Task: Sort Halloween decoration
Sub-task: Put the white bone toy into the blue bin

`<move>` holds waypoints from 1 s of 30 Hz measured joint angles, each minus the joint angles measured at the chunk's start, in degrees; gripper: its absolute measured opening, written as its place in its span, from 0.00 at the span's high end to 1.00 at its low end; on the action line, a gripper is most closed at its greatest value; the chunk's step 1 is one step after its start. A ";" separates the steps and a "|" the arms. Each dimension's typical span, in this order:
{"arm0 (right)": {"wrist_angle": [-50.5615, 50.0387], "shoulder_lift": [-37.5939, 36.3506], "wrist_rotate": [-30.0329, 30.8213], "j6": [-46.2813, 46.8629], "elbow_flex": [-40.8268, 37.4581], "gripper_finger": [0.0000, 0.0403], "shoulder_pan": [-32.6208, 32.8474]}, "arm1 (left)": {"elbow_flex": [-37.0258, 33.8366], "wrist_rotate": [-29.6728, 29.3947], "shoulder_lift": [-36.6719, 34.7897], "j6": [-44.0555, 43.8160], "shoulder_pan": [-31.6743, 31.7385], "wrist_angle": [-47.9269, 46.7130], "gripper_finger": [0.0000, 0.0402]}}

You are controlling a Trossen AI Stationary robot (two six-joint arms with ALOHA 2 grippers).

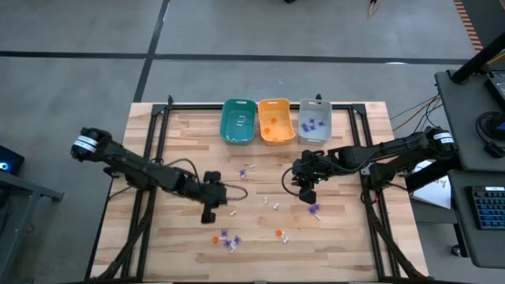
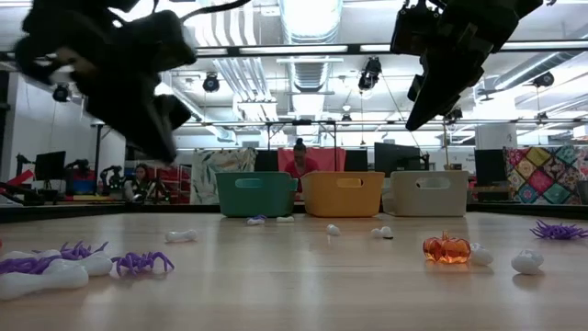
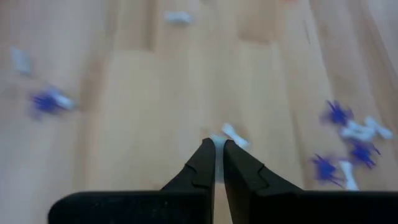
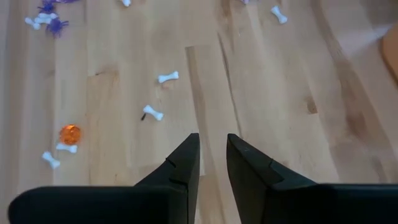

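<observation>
1. The left gripper (image 1: 209,213) hangs well above the wooden table (image 1: 173,244), left of centre; in the left wrist view its fingers (image 3: 202,168) are pressed nearly together, with a small white bone (image 3: 234,135) at their tips. Whether the bone is pinched or merely lies against the tips, I cannot tell
2. The right gripper (image 1: 308,193) is raised over the table's right half, in front of the grey bin (image 1: 315,121); in the right wrist view its fingers (image 4: 186,165) stand a narrow gap apart with only bare wood showing between them
3. Three bins stand side by side at the far edge: the teal bin (image 1: 238,121), the orange bin (image 1: 275,120) with an orange piece inside, and the grey bin with purple pieces inside
4. The Halloween decoration is strewn over the tabletop: a purple spider (image 1: 315,209) just beside the right gripper, purple spiders with white bits (image 1: 227,239) near the front edge, an orange pumpkin (image 1: 278,233) near the front, and white bones (image 1: 272,203) in the middle
5. From table height the pumpkin (image 2: 446,248) sits next to white pieces, well in front of the bins
6. A person (image 2: 299,156) is visible beyond the table, behind the bins
</observation>
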 joint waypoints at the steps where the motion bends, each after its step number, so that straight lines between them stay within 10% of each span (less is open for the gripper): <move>1: 0.00 0.00 0.37 -0.23 0.00 0.83 0.00 | 0.02 0.00 -1.04 1.32 1.21 -0.24 1.00; 16: 0.02 0.00 1.60 -2.63 0.00 0.83 -0.04 | 1.45 5.09 -8.83 21.59 25.12 -2.07 1.00; 30: 0.52 0.00 1.60 -3.02 0.00 0.83 -0.04 | 21.04 6.67 2.80 43.90 43.33 -12.95 1.00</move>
